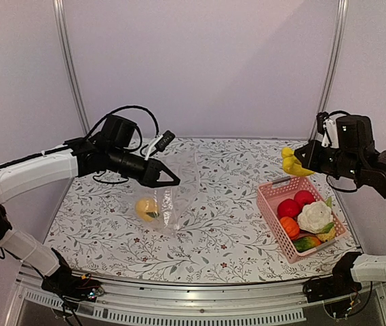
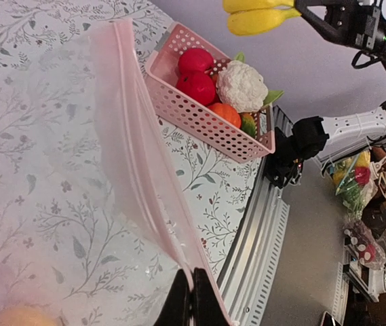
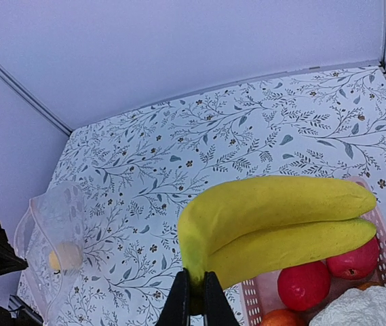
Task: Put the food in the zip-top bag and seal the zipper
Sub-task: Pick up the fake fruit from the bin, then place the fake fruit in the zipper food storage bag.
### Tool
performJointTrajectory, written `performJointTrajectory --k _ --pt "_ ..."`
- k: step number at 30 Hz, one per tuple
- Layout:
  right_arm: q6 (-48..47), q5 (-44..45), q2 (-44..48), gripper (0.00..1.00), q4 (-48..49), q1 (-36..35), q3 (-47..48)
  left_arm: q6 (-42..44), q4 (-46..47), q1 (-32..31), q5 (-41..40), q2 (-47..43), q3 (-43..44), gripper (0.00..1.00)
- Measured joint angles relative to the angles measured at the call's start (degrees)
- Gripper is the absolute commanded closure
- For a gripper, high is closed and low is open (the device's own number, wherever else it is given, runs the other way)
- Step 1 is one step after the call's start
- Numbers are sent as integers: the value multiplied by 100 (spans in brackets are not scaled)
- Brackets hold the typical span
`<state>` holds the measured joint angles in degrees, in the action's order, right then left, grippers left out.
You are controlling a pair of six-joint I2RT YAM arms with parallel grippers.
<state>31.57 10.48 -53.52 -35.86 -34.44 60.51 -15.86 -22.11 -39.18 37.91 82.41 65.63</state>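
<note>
- Holding the zip-top bag (image 1: 174, 212) up by its mouth edge is my left gripper (image 2: 191, 293), its two fingers pinched tight on the plastic.
- My pinch lands right on the zipper (image 2: 133, 139), the pale pink strip that runs away from my fingertips along the bag's mouth in the left wrist view.
- The bag hangs floppy below my left fingers at the left-middle of the table (image 1: 226, 224), with its lower part sagging onto the patterned cloth.
- One yellow-orange piece (image 1: 146, 208) sits low inside the bag, seen through the clear plastic.
- My right gripper (image 3: 196, 291) is clamped on the stem end of the banana (image 3: 277, 221), with the fruit sticking out sideways from my fingers.
- That banana is up in the air, above the far end of the pink basket (image 1: 273, 187), and well apart from the bag.
- The basket stands on the right side of the table and holds the rest of the food.
- Two red fruits (image 1: 296, 204) lie at its far end, with the cauliflower (image 1: 315, 216) just beside them.
- An orange piece (image 1: 289, 227) and a green-and-yellow piece (image 1: 308, 242) lie nearer my bases.
</note>
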Motion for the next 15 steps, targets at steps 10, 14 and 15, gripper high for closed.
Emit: performJointTrajectory --k 10,14,15 --pt "-7 -975 431 100 -37 -2 210 -24 -9 0 35 -155 0 100" --pt "-17 -1596 402 100 39 -33 317 -22 -24 0 42 -155 0 100" --pt "-20 -1707 387 100 61 -46 376 -20 -26 0 50 -155 0 100"
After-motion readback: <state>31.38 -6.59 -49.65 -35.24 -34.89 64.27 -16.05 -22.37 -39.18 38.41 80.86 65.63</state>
